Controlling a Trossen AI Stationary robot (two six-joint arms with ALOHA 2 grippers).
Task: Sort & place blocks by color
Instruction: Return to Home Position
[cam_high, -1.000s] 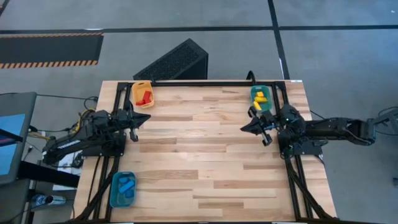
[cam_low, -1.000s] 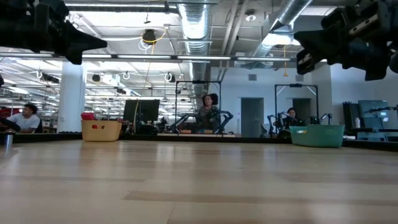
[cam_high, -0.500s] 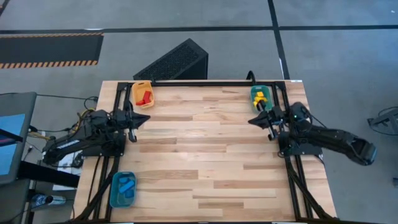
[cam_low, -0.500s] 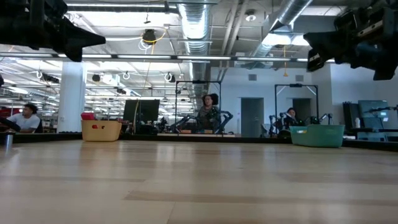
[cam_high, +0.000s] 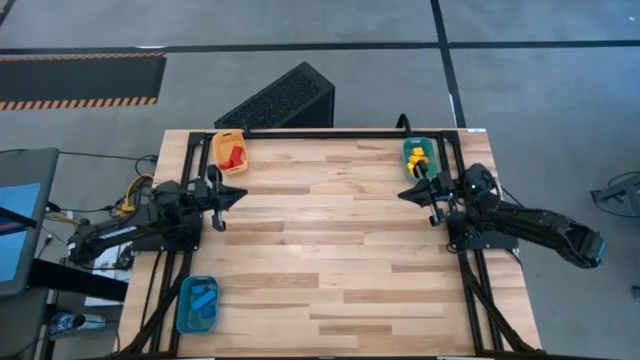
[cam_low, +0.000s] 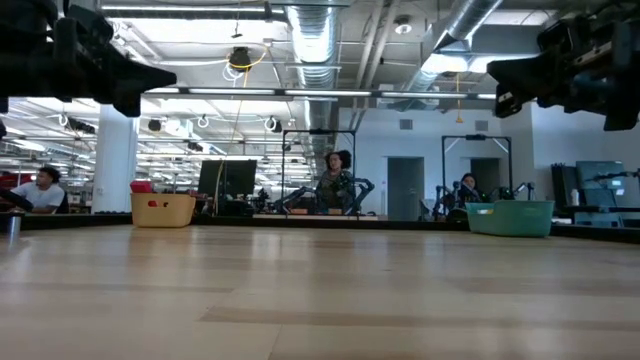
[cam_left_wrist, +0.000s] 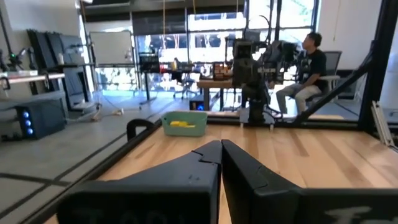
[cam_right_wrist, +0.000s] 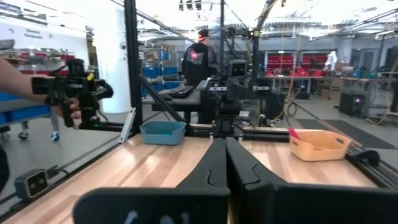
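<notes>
While both arms hang over opposite side edges of the counter (cam_high: 330, 250), the colour sort appears all but finished. Red blocks (cam_high: 233, 156) lie in the orange bin (cam_high: 229, 136) at one left-hand corner. Blue blocks (cam_high: 205, 297) fill the blue bin (cam_high: 182, 305) at the other left-hand corner. Yellow blocks (cam_high: 417, 158) sit in the green bin (cam_high: 420, 140) at the right-hand corner across from the orange one. No loose block shows on the wood between them in the overhead view, and the table-level view shows only bare boards running to the two far bins. The left claw (cam_high: 240, 193) points inward just beside the orange bin, its fingers pressed together on nothing. The right claw (cam_high: 402, 193) faces it from beside the green bin, likewise closed tight and carrying nothing. Each wrist camera shows its own fingers meeting in a thin seam. Judged from this, no placing is left, only settling the arms into their rest pose.
</notes>
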